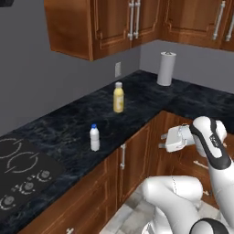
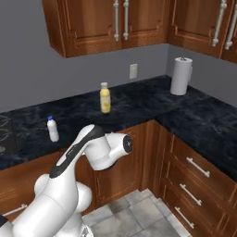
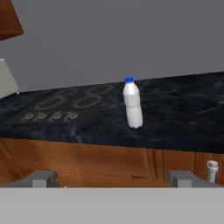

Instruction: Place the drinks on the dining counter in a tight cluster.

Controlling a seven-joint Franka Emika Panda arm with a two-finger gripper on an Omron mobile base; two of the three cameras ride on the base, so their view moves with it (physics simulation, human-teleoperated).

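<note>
Pincer point(image 1: 161, 140) wide, holding nothing, off the surface's point(image 1: 68, 130) front edge, higher than the countertop. White bottle point(image 1: 94, 137) upright near that edge, right of the cooktop point(image 1: 20, 171). Yellow bottle point(image 1: 118, 97) upright further back, well apart. Paper towel roll point(image 1: 166, 68) in the corner.

Here's the black marble-veined counter point(image 1: 68, 130), running in an L along the grey walls over brown wooden cabinets. Standing upright on it, near the front edge, is the small white blue-capped bottle point(image 1: 94, 137), just beside the cooktop point(image 1: 20, 171) set flush into the surface. Further along, well apart from it, the yellow juice bottle point(image 1: 118, 97) stands upright nearer the wall. Round the corner, a white paper towel roll point(image 1: 166, 68) stands on end close to the back wall.
</note>
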